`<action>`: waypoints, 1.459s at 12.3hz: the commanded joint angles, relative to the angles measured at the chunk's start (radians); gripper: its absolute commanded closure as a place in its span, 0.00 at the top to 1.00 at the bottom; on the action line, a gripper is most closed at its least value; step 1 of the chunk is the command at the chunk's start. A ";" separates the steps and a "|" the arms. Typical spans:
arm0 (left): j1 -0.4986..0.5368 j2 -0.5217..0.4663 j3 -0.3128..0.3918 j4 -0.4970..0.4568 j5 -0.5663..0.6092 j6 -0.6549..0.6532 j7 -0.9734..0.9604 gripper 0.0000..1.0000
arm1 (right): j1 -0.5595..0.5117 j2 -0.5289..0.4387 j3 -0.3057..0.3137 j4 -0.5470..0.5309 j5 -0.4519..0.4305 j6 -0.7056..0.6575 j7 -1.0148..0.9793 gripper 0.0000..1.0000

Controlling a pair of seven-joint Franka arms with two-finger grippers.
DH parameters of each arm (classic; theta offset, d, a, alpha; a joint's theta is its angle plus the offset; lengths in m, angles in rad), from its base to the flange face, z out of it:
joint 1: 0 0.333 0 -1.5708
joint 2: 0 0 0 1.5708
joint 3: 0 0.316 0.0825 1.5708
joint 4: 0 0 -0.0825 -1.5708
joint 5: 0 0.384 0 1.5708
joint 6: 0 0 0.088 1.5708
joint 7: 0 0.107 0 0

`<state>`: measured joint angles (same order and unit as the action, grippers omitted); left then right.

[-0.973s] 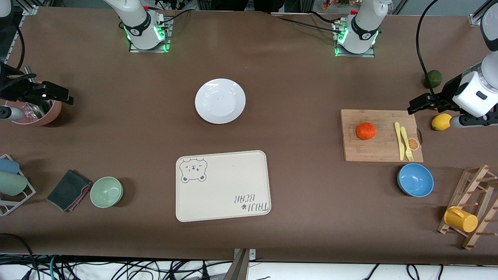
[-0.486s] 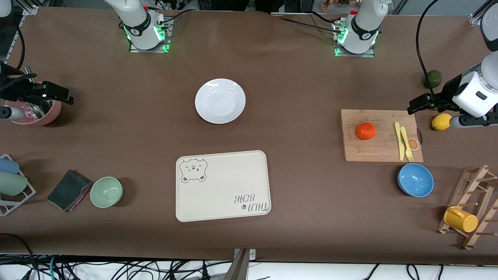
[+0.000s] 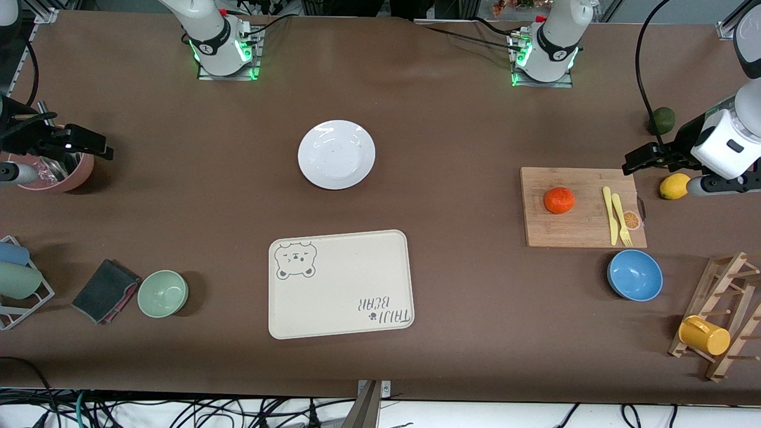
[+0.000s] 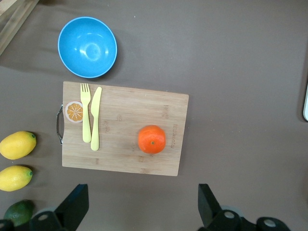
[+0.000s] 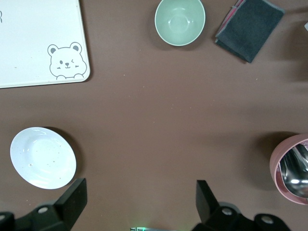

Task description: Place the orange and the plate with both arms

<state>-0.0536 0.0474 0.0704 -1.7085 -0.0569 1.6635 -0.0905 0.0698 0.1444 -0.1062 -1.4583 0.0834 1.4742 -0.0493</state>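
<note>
The orange [image 3: 559, 200] lies on a wooden cutting board [image 3: 585, 233] toward the left arm's end; it also shows in the left wrist view [image 4: 151, 139]. The white plate [image 3: 336, 154] lies on the table mid-way between the arms, farther from the front camera than the cream bear-print tray [image 3: 339, 285]; it also shows in the right wrist view [image 5: 43, 157]. My left gripper [image 3: 645, 157] [image 4: 143, 207] hangs open and empty, high over the table beside the board. My right gripper [image 3: 83, 142] [image 5: 139, 199] hangs open and empty, high by a pink cup [image 3: 56, 172].
A yellow fork and knife [image 3: 615, 214] lie on the board. A blue bowl [image 3: 635, 274], a lemon [image 3: 674, 186], a dark green fruit [image 3: 662, 120] and a wooden rack with a yellow mug [image 3: 704, 334] surround it. A green bowl [image 3: 163, 293] and dark cloth [image 3: 106, 290] lie toward the right arm's end.
</note>
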 commanded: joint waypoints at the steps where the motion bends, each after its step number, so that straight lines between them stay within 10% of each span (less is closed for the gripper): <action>1: -0.005 0.009 0.000 0.021 0.029 -0.013 0.020 1.00 | -0.005 -0.020 0.003 -0.014 0.009 -0.006 -0.010 1.00; 18: -0.005 0.031 0.000 0.023 0.019 -0.013 0.020 1.00 | -0.005 -0.022 0.002 -0.014 0.010 -0.008 -0.010 1.00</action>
<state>-0.0543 0.0676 0.0704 -1.7085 -0.0569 1.6632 -0.0905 0.0698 0.1444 -0.1062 -1.4583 0.0834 1.4741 -0.0493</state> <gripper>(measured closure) 0.000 0.000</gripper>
